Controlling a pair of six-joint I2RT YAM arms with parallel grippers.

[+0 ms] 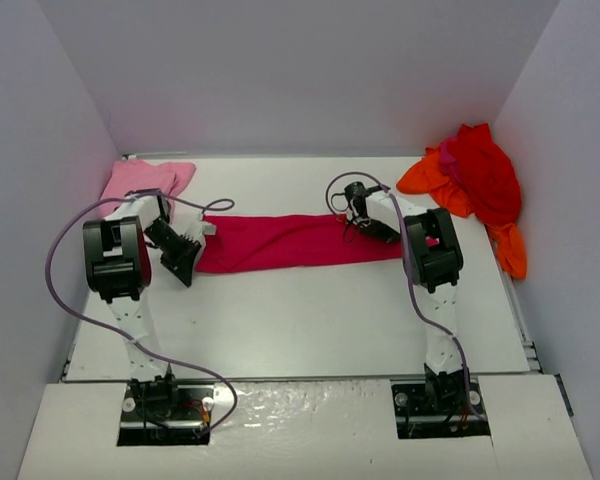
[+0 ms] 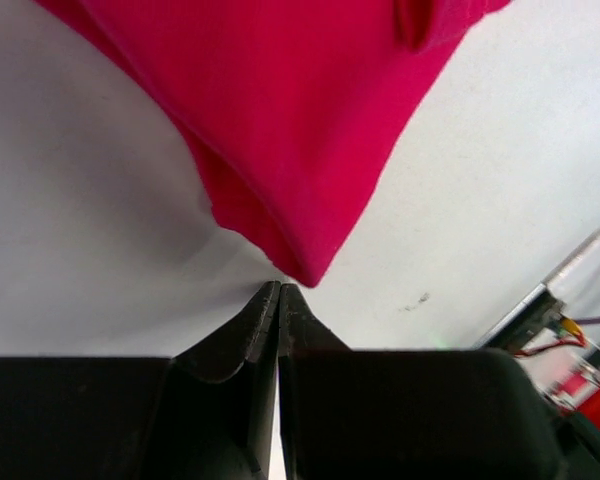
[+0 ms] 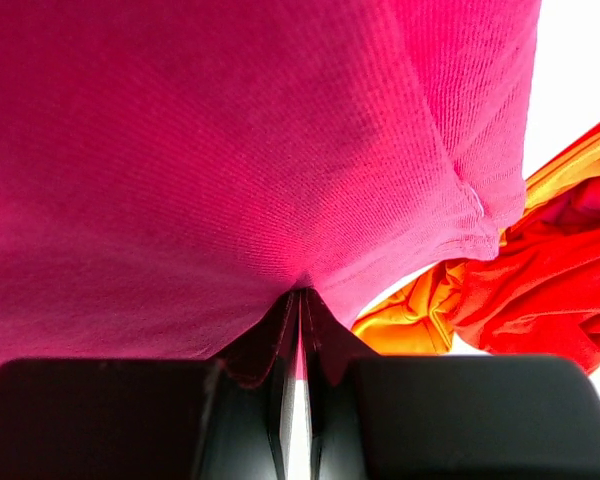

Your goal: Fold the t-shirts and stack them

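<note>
Left gripper [image 2: 279, 287]: closed, tips pointing down just beside magenta shirt [image 1: 290, 243] corner.
Right gripper [image 3: 300, 295]: clamped on shirt's opposite end.

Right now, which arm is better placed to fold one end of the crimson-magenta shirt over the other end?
Right. The right gripper is shut on the edge of the crimson-magenta shirt, ready to carry it over. The left gripper is shut just off the shirt's corner, apparently holding nothing.
</note>
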